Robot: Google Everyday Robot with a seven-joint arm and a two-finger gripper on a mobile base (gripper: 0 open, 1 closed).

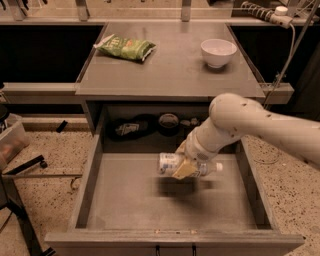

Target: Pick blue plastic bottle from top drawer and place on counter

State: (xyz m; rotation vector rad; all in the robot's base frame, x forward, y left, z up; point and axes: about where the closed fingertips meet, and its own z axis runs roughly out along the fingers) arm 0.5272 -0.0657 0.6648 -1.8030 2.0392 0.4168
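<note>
The white plastic bottle [172, 163] with a blue-printed label lies on its side in my gripper [186, 167], lifted above the bottom of the open top drawer [125, 200]; its shadow falls on the drawer floor below. The white cap points right. My gripper is shut on the bottle's middle, its yellowish fingers [183, 170] wrapped around it. My white arm comes in from the right. The counter [170, 65] lies behind and above the drawer.
A green snack bag [125, 48] lies at the counter's back left and a white bowl [218, 52] at its back right. Dark objects [145, 124] sit in the recess behind the drawer. A power strip [265, 14] hangs at the top right.
</note>
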